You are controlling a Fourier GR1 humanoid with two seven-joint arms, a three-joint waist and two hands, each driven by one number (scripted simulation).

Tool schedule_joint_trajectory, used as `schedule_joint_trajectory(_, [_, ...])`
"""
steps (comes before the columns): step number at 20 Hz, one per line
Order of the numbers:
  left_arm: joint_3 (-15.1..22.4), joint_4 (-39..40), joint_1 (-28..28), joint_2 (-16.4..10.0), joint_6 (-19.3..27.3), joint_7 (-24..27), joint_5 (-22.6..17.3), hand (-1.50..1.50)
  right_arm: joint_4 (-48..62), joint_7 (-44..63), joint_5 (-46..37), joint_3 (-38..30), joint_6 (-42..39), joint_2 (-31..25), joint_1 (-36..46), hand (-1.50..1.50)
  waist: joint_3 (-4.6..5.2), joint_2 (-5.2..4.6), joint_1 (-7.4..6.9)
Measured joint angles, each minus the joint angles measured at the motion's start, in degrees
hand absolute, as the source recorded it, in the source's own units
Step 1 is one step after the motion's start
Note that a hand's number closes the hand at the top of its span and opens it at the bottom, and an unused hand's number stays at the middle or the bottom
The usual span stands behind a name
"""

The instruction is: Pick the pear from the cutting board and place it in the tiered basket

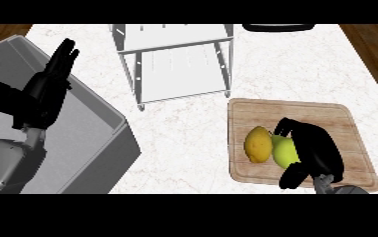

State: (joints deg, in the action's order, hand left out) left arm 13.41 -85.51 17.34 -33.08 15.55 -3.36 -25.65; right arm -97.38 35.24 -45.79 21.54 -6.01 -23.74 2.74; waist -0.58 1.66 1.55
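We see the right hand point(317, 151) at the near right of the scene, lying over the wooden cutting board point(295, 112). Its fingers curl down round the far side of the green pear point(284, 153), and its thumb hooks in from the near side, so the hand is closed round the fruit. The palm covers the pear's right half, and only the left part of the pear shows. The pear is over the near half of the board. We cannot tell whether it rests on the wood or is raised off it.

Just left of the pear lies a yellow lemon point(258, 143), touching it or nearly so. The lemon is outside the hand's grasp.

The tiered basket point(181, 76), a white wire frame with flat shelves, stands farther away and to the left of the board. It sits well apart from the pear on the pale marble counter point(184, 131).

At the left side we see the left hand point(48, 88) resting with its fingers straight and pointing away from us, holding nothing. It shows above a large grey box point(88, 131) at the near left corner. A black object point(279, 27) shows in part at the far edge of the counter.
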Motion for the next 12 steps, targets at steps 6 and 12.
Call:
schedule_joint_trajectory(6, [-0.2,0.0,-0.7,-0.4,0.3,-0.1,-0.4,0.00,-12.3,8.0,0.7,-0.3,3.1,7.6,1.3,1.50,-0.55,-0.01,0.84])
schedule_joint_trajectory(12, [-0.3,0.0,-0.6,-0.2,0.1,0.1,-0.8,0.00,-25.2,15.3,-2.2,0.1,1.4,9.8,6.7,1.50,-0.53,-0.04,0.65])
